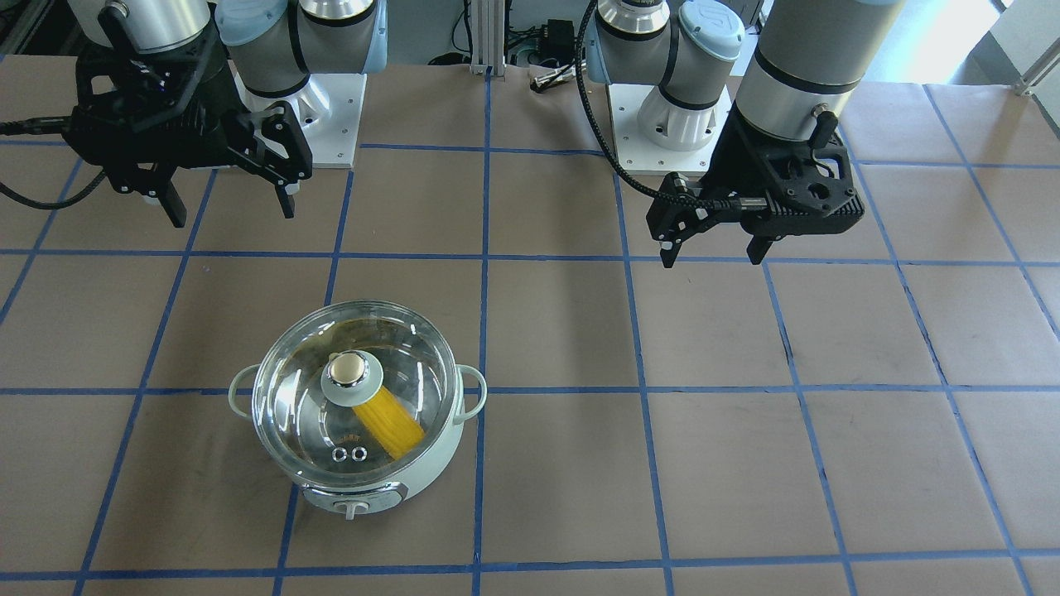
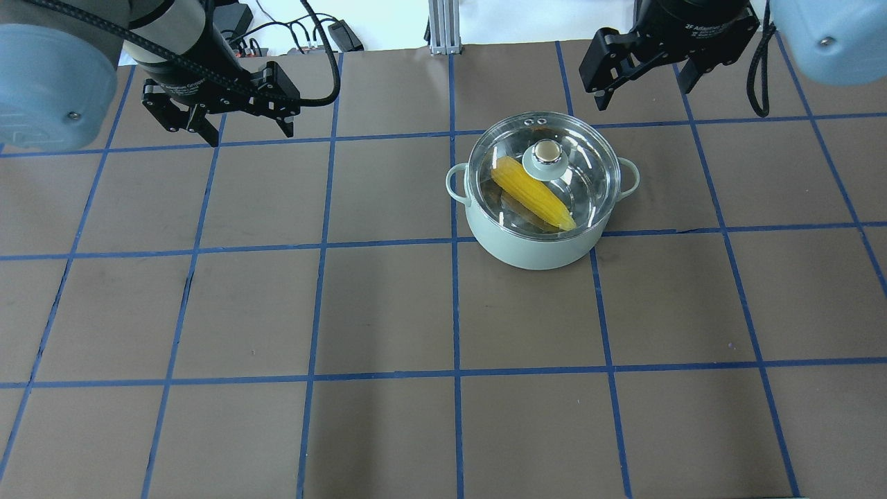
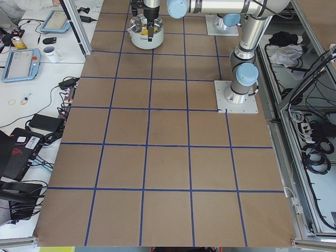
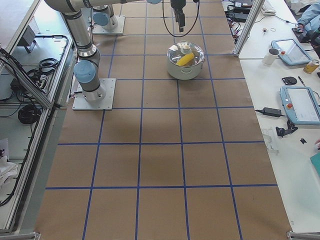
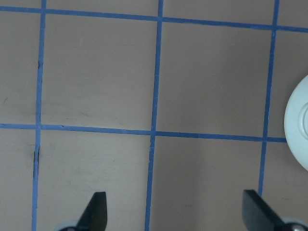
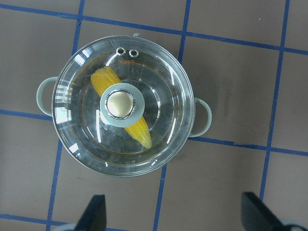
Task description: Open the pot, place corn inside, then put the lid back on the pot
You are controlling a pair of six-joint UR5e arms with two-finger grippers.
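Note:
The mint-green pot (image 2: 533, 253) stands right of the table's centre with the glass lid (image 2: 589, 166) seated on it. The yellow corn (image 2: 530, 190) lies inside, seen through the glass. The pot (image 1: 437, 447), lid (image 1: 302, 401) and corn (image 1: 391, 424) also show in the front view. My right gripper (image 2: 641, 97) is open and empty, raised on the robot's side of the pot. Its wrist view looks down on the lid (image 6: 161, 84) and corn (image 6: 103, 79). My left gripper (image 2: 249, 136) is open and empty, raised over bare table far to the pot's left.
Brown table cover with a blue tape grid. Both arm bases (image 1: 327, 116) sit at the robot's edge. A pale round edge (image 5: 298, 125) shows at the right border of the left wrist view; I cannot tell what it is. Side desks hold tablets and cables.

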